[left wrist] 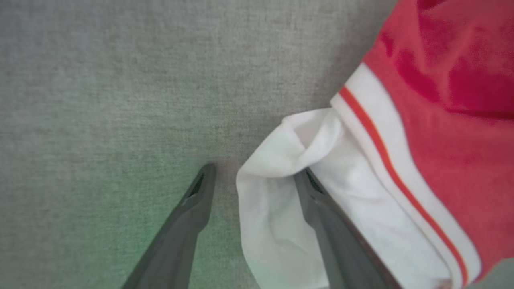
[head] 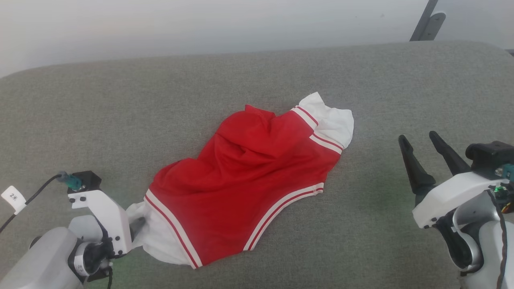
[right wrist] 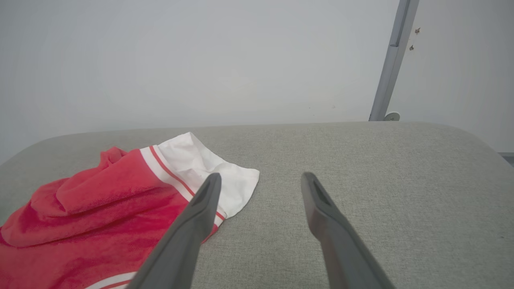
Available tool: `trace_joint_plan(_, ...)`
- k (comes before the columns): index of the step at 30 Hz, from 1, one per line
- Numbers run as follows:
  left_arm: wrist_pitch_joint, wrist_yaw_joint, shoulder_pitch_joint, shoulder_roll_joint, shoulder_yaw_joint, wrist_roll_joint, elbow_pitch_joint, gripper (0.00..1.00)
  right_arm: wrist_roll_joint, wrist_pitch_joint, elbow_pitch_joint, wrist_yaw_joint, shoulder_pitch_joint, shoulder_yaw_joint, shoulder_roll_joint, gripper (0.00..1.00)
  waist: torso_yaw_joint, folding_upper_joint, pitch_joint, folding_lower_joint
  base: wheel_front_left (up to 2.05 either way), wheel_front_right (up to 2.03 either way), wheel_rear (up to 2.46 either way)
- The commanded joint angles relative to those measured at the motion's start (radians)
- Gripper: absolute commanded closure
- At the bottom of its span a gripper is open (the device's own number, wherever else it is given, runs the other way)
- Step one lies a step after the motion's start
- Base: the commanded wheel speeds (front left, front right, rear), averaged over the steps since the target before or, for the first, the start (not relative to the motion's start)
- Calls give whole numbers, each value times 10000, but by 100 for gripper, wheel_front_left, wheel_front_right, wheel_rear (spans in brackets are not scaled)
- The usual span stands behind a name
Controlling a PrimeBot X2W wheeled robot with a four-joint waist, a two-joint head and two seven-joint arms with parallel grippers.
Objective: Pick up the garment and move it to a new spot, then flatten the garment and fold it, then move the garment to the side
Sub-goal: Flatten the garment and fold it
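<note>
The garment [head: 249,172] is bright red with white cuff panels and lies crumpled in the middle of a grey fabric surface [head: 381,92]. One white cuff [head: 331,120] points to the far right, the other [head: 154,237] to the near left. My left gripper [head: 137,222] reaches in low at the near-left cuff. In the left wrist view that gripper [left wrist: 257,170] is open, the white cuff [left wrist: 273,200] lies between its fingers, and a fold covers one fingertip. My right gripper [head: 417,137] stands open and empty, apart from the garment on its left. Its wrist view has this gripper [right wrist: 261,176] beside the far cuff [right wrist: 192,160].
The grey surface has a rounded far edge against a pale wall [head: 200,28]. A grey metal post [head: 427,20] rises behind the far right corner, and the right wrist view has the post [right wrist: 391,60] too. A cable with a white tag [head: 14,198] hangs by my left wrist.
</note>
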Motion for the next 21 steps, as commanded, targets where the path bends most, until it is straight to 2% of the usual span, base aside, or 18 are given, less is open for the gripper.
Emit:
trace_joint_plan(1, 461, 108, 737, -300, -440, -38, 311, 0, -59, 31, -66, 3, 88, -8, 31, 0, 12, -1, -2, 0, 0, 0, 0)
trace_joint_plan(4, 717, 344, 825, -202, -484, -49, 174, 0, -24, 96, -127, 3, 110, 39, 21, 0, 63, -1, -1, 0, 0, 0, 0)
trace_joint_plan(5, 765, 359, 849, -172, -520, -23, 85, 36, -20, 133, -145, 3, 116, 41, 14, 0, 81, -1, 2, 0, 0, 0, 0)
trace_joint_plan(6, 775, 312, 868, -151, -551, 10, -25, 100, -12, 168, -160, 4, 109, 61, 7, 0, 102, -1, 8, 0, 0, 0, 0)
trace_joint_plan(16, 180, 264, 553, 383, -627, 573, -477, 100, 71, 368, 252, 3, -388, 249, -247, 0, 379, -1, 149, 0, 0, 0, 0)
trace_joint_plan(21, 61, 168, 329, 323, -651, 675, -520, 100, 242, 579, 1007, 3, -960, 440, -489, 0, 623, -1, 288, 0, 0, 0, 0)
